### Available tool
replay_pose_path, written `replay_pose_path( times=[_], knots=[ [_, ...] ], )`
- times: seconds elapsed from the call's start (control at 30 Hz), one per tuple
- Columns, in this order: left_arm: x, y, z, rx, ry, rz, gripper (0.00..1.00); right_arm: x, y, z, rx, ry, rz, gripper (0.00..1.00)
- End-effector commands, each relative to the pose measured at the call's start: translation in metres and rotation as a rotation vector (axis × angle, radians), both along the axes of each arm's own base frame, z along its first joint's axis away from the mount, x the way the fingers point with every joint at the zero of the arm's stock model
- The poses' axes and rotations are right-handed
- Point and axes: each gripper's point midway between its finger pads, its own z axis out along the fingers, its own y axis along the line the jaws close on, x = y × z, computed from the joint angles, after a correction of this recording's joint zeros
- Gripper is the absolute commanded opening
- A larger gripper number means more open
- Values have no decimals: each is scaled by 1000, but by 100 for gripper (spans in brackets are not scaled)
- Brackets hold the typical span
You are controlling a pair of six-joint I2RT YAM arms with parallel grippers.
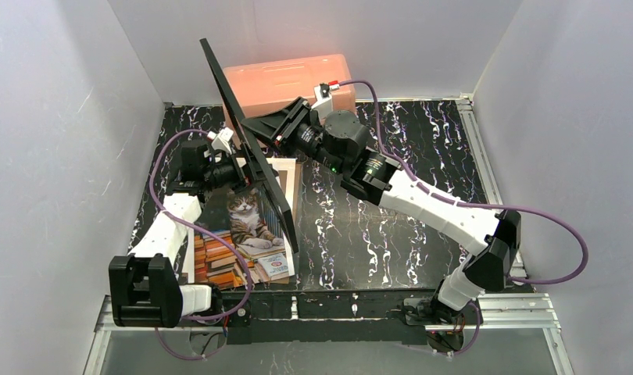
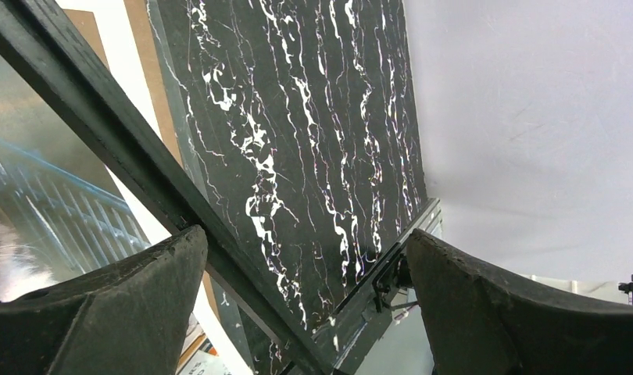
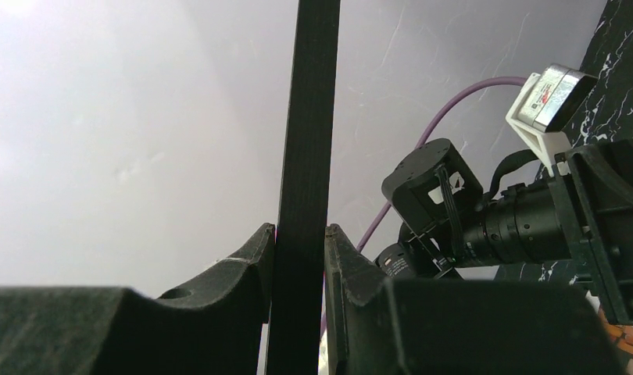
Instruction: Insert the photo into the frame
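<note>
Right at my right claw (image 3: 301, 238), the fingers pinch the frame (image 3: 305, 117) by its thin black bar. It stands tilted on edge, both ends cut off in my wrist view. My left claw (image 2: 304, 241) gapes wide, a frame bar running between its fingers; contact I cannot tell. Under it the photo (image 1: 247, 223) lies flat on the bench (image 1: 376, 234), partly hidden by the frame. Beyond, a peach box (image 1: 290, 78); bare bench rightward.

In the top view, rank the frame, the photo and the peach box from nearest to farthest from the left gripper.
1. The frame: passes between the open fingers of the left gripper.
2. The photo: flat on the table, just on its near side.
3. The peach box: at the back wall, beyond the frame.
</note>
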Motion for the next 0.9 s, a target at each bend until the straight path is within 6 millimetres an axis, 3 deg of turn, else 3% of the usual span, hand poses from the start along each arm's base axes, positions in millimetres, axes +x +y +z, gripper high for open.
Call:
replay_pose_path(
  times=[0.0,0.13,0.23,0.57,0.7,0.87],
  knots=[
    [-4,2,-17,22,48,15,98,-21,-27,102,291,-125,29,1],
    [-8,6,-31,52,72,36,96,-21,-26,102,294,-124,32,1],
    [-13,6,-30,57,66,20,96,-19,-29,103,280,-131,14,1],
    [-44,-8,40,4,-85,-157,98,-12,-33,101,193,-169,-50,1],
    [-46,-5,41,18,-84,-166,98,-9,-33,100,180,-171,-62,1],
    [-30,11,37,24,-69,-104,98,-8,-36,103,177,-171,-77,1]
  ],
)
